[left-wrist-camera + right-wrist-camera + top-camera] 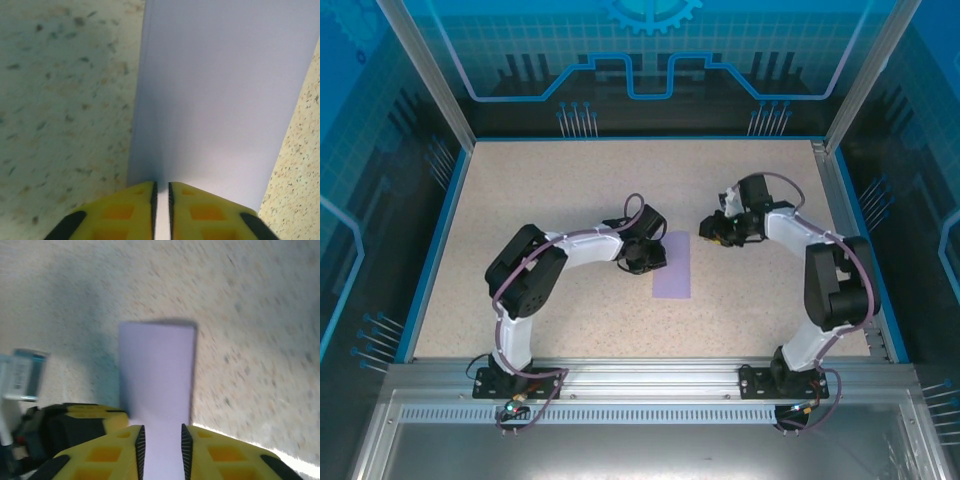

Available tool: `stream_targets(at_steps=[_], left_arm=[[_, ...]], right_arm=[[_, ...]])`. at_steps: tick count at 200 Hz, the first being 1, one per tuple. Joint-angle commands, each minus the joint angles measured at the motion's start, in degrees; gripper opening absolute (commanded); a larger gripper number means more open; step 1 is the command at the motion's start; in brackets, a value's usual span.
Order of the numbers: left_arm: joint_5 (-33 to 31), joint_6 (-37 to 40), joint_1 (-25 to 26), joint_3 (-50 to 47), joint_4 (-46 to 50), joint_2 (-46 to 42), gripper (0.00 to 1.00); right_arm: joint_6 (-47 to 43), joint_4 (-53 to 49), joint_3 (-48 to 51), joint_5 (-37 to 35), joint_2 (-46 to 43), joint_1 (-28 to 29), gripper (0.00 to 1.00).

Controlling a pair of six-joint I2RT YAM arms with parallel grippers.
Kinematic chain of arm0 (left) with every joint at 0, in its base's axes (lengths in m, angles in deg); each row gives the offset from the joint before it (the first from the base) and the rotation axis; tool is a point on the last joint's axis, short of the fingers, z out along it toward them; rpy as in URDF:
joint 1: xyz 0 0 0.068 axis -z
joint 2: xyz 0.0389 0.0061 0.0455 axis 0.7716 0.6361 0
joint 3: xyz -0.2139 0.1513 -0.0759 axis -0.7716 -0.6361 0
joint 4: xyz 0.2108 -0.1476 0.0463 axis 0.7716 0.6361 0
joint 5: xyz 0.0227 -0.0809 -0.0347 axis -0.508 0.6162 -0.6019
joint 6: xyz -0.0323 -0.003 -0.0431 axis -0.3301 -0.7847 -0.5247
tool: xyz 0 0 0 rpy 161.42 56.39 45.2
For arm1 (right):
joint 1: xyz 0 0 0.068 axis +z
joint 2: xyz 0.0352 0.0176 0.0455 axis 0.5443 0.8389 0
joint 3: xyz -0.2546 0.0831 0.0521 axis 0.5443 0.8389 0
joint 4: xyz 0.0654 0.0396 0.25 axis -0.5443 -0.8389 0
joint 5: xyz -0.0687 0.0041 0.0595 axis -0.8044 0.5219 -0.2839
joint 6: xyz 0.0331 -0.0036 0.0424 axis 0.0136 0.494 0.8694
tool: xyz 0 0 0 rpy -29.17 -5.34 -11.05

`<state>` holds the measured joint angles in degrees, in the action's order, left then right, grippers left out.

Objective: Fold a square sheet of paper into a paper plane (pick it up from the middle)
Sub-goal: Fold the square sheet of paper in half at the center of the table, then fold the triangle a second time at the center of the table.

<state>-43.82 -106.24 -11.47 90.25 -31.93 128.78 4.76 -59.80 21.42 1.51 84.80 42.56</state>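
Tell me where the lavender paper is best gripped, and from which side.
Probably its left long edge, from the left: the lavender paper lies flat as a narrow strip, and the left end effector is beside that edge.

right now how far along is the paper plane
Early. Done: the sheet lies flat as a narrow rectangle, apparently folded in half. In hand: the left hand sits at its edge, nearly closed; the right hand is open, off it. Left: nose folds and wings; no point yet.
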Motion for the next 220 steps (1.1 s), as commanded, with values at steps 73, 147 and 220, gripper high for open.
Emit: stream_targets(at_steps=[73, 147, 220], left_arm=[[7.96, -4.37, -3.54, -9.37, -12.72, -5.58, 0.37], [9.05, -4.95, -4.75, -12.8, -17.09, -5.79, 0.38], [11.16, -4.15, -4.91, -11.25, -16.4, -4.1, 0.39]], right_arm=[[5.38, -0.36, 5.85, 1.23, -0.34, 7.49, 0.32], [6.78, 6.2, 7.74, 3.02, 2.66, 8.61, 0.34], [2.45, 4.04, 9.74, 4.32, 8.41, 4.77, 0.32]])
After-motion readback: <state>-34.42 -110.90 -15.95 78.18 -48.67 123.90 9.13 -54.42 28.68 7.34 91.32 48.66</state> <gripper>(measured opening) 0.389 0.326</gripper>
